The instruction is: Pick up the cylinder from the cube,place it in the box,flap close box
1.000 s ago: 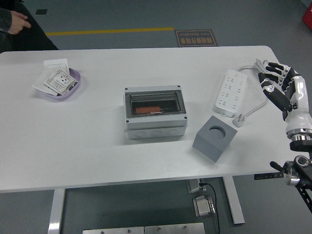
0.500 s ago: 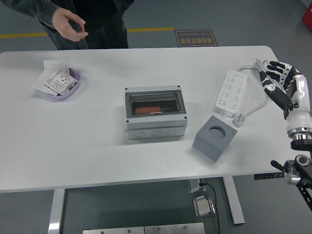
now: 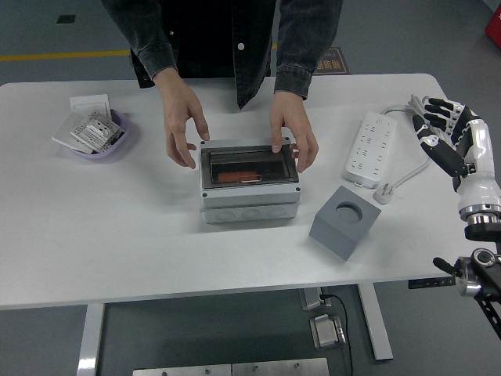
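A grey box with a clear lid stands mid-table, its lid down, and an orange-red piece shows inside. A person at the far side has both hands at the box's upper corners, one on each side. The grey cube sits right of the box, and its round hole on top holds nothing. My right hand hovers at the table's right edge with fingers spread, holding nothing, well apart from cube and box. No left arm shows.
A white power strip with its cable lies between the cube and my right hand. A purple bowl with white cards sits at the far left. The person's dark-sleeved body stands over the table's far edge.
The person has stepped from the far left to the middle and put both hands on the box. My right hand has barely shifted.
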Available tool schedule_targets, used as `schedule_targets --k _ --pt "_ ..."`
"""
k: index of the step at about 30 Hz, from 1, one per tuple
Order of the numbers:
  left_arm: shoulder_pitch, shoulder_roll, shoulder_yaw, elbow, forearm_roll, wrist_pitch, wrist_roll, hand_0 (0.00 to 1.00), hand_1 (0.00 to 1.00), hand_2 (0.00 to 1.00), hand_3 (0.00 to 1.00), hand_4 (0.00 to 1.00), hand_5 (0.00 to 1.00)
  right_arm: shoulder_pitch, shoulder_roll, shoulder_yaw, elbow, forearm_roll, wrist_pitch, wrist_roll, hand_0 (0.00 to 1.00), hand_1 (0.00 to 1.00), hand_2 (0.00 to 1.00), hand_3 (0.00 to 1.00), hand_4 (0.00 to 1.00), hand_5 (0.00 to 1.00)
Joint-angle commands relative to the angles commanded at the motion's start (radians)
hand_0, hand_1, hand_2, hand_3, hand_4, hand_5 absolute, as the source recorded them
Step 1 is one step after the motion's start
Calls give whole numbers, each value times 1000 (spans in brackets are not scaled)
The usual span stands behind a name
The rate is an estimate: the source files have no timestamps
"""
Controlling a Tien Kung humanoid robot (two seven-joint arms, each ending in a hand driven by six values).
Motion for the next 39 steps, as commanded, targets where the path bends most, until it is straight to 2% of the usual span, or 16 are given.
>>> schedule_targets --k 28,39 --pt "-3 -7 55 0 -54 0 -14 650 697 589 589 561 142 -8 8 16 3 -9 -8 -2 776 710 723 671 784 276" --pt "-1 -6 47 0 -47 0 -13 650 697 589 590 560 142 -9 9 21 3 -11 -10 -4 777 711 723 670 781 275"
